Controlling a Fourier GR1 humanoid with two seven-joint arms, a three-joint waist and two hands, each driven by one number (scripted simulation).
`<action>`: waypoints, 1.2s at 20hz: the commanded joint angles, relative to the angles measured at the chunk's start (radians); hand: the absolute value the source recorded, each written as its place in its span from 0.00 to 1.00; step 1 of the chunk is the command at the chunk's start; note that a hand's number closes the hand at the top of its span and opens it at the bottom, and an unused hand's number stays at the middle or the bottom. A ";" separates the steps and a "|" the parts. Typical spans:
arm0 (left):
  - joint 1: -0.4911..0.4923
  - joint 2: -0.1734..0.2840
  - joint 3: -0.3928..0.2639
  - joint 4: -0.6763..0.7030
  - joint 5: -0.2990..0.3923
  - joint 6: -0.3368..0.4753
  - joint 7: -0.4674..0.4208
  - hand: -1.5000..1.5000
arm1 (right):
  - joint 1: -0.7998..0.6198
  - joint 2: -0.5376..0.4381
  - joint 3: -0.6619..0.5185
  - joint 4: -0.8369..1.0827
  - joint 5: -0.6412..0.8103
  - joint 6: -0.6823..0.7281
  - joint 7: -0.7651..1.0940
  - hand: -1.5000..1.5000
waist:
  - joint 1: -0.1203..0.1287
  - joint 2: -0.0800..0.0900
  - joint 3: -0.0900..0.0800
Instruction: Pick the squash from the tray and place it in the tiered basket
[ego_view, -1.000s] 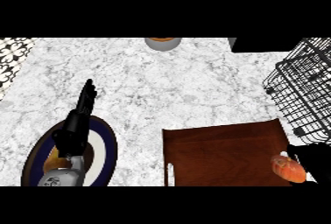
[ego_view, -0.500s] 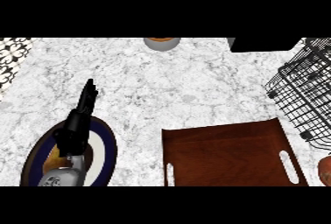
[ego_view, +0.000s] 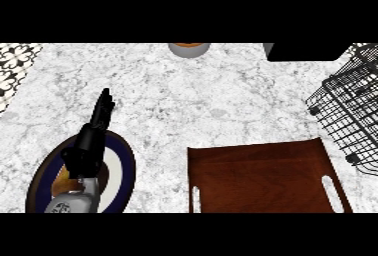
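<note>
I see a desk (ego_view: 221, 95) of smooth white-grey marble, a matt reddish-brown wooden tray (ego_view: 262, 175), a black wire basket (ego_view: 354, 110), a glossy plate (ego_view: 122, 172) rimmed in dark blue, and matt black fingers (ego_view: 102, 107).

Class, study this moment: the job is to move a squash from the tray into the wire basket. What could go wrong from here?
1. No squash shows on the brown tray, and the right hand is out of view, so any grasp cannot be checked.
2. The wire basket sits partly past the view's right edge, so placement may go unseen.
3. The left hand hangs over the plate and might bump it.
</note>
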 joint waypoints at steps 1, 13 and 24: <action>-0.001 -0.009 -0.018 -0.007 -0.022 0.011 0.007 0.50 | -0.106 -0.004 -0.098 0.018 -0.197 0.157 0.111 1.00 | 0.009 0.001 0.000; -0.040 -0.006 -0.026 0.012 -0.013 0.003 0.021 0.50 | -0.461 -0.101 0.177 0.341 -0.084 -0.012 0.267 1.00 | 0.038 0.010 0.001; -0.029 -0.022 -0.054 -0.015 -0.030 0.021 0.043 0.50 | -0.618 -0.204 0.335 0.749 0.124 -0.181 0.039 1.00 | 0.033 0.008 0.002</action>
